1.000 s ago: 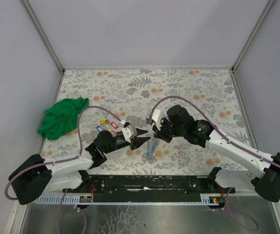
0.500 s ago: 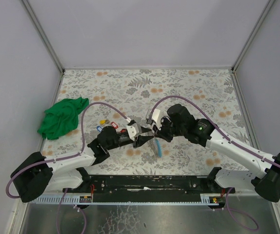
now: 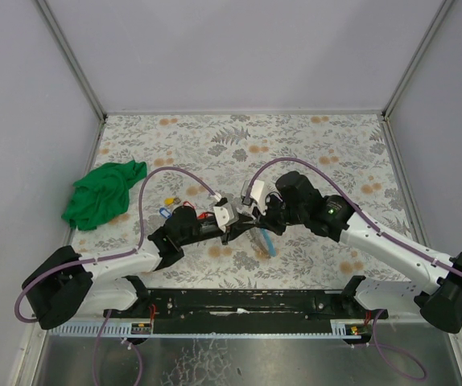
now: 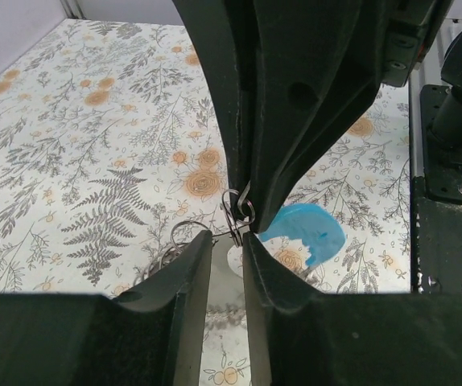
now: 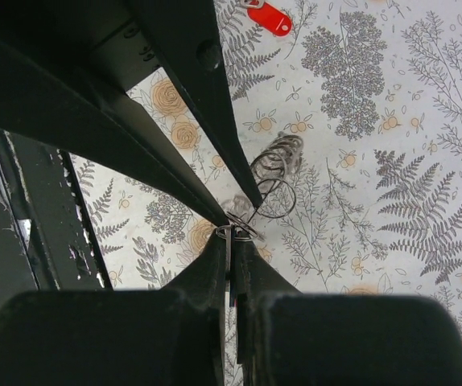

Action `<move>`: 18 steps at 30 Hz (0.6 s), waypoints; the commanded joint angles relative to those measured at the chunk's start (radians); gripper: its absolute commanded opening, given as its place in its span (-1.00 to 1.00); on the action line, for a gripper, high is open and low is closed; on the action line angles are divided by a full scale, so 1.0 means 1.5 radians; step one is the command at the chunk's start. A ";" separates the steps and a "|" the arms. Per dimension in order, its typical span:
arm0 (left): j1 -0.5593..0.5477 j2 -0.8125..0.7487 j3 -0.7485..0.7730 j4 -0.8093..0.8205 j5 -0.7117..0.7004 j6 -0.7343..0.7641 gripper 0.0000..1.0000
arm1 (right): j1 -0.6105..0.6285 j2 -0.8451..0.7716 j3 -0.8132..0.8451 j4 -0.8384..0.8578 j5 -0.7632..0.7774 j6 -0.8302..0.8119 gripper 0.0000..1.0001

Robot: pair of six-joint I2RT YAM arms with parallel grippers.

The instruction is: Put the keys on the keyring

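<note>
Right wrist: right claw [image 5: 229, 243] apparently pinches keyring [image 5: 242, 228].

Red key tag [image 5: 268, 18] glossy plastic; green cloth [image 3: 102, 193] matt, crumpled fabric.

Right wrist cam: right tool [image 5: 231, 245] is sitting bottom centre, blurred, its fingers pressing together on a thin grey bit of the keyring [image 5: 224, 233]. Left tool [image 5: 241, 212] is reaching in from upper left. Its two long dark fingers [image 5: 201, 76] are converging to a point just above the right tool's tips; can't tell if they're gripping anything. Thin wire loops [image 5: 275, 181] are showing just beyond both sets of tips, overlapping, against the floral surface [image 5: 392, 161]. Red-tagged key [image 5: 268, 17] is lying at the top edge, well apart from the tools. Dark rail [image 5: 22, 217] is running down the left side.
</note>
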 commanded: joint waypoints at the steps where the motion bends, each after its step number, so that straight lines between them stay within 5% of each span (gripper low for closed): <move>1: -0.002 0.009 0.028 0.008 0.014 0.002 -0.63 | -0.002 0.002 0.037 0.014 -0.030 -0.003 -1.00; 18: -0.002 -0.015 0.004 0.028 -0.009 -0.009 -1.00 | 0.000 -0.012 0.034 -0.006 0.029 0.009 -1.00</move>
